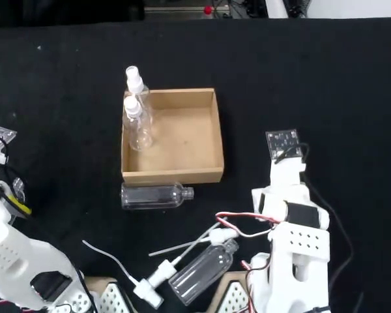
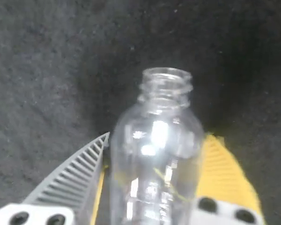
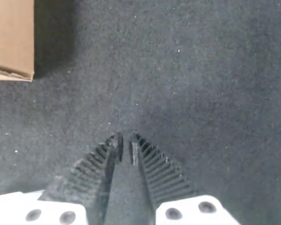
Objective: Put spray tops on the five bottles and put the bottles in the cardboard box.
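Two capped bottles, three uncapped bottles, three loose spray tops, one cardboard box

Black-clothed table across whole frame. Centre-left on it: cardboard box, open side up. Just below box front wall: capless bottle on its side, neck pointing right. Lower centre: second bottle lying diagonally, spray top just beside its neck, tube trailing left. Lower left of that: two more spray tops, one tube curving toward upper left.
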Action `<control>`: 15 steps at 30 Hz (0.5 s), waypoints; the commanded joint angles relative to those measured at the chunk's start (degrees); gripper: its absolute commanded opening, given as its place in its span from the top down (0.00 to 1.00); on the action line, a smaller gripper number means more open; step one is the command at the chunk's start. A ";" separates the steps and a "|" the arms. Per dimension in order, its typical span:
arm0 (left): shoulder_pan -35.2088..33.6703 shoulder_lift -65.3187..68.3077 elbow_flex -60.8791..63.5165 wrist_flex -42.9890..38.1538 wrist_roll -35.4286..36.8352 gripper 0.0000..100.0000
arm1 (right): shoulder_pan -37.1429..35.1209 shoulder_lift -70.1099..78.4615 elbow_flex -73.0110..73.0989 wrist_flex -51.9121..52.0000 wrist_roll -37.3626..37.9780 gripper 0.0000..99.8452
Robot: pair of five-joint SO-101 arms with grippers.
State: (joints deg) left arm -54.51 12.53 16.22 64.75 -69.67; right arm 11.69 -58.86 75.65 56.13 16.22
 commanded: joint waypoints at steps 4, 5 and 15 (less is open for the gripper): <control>2.95 -3.52 -5.58 8.88 -0.35 0.91 | 1.23 -1.89 -0.40 -1.41 0.44 0.98; 3.03 -3.52 -6.55 9.85 -0.26 0.92 | 1.23 -1.89 -0.40 -1.41 0.44 0.98; 0.13 -3.52 -12.53 13.89 7.30 0.93 | 0.88 -1.71 -9.63 4.84 6.59 0.98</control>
State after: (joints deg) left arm -52.31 12.53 7.43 77.67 -64.40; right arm 11.69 -58.86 73.98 57.01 19.12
